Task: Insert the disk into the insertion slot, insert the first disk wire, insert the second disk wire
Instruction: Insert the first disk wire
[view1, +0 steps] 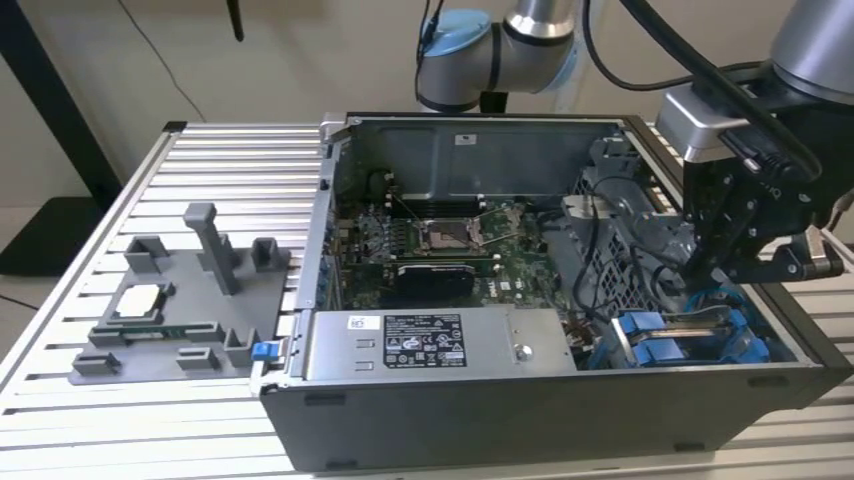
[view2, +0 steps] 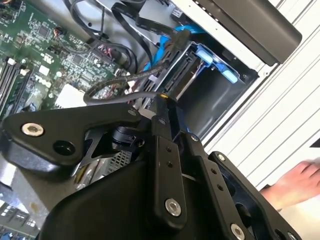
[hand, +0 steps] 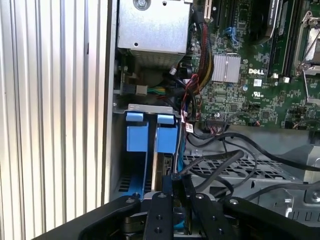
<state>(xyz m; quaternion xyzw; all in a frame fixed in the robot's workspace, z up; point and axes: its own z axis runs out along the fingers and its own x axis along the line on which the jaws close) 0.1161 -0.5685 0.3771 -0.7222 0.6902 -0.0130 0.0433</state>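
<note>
Exterior view: a ribbed metal surface (view1: 214, 150) carries an open grey computer case (view1: 534, 415), lying on its side toward 3 o'clock, and a grey plastic holder (view1: 200, 320) just beside it toward 9 o'clock, both resting directly on the slats.

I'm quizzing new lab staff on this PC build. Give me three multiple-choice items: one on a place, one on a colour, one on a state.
1. Where is the black tool? A) over the grey fixture plate B) over the grey metal drive bay at the exterior view's right C) above the processor socket
2. What colour are the bay's plastic rails? A) red B) yellow C) blue
3. What is the tool's state? A) shut on a thin black wire B) open, empty C) shut on a screwdriver
B: it hangs at the bay. C: both wrist views show blue. A: the wire ends in its grip.
</note>
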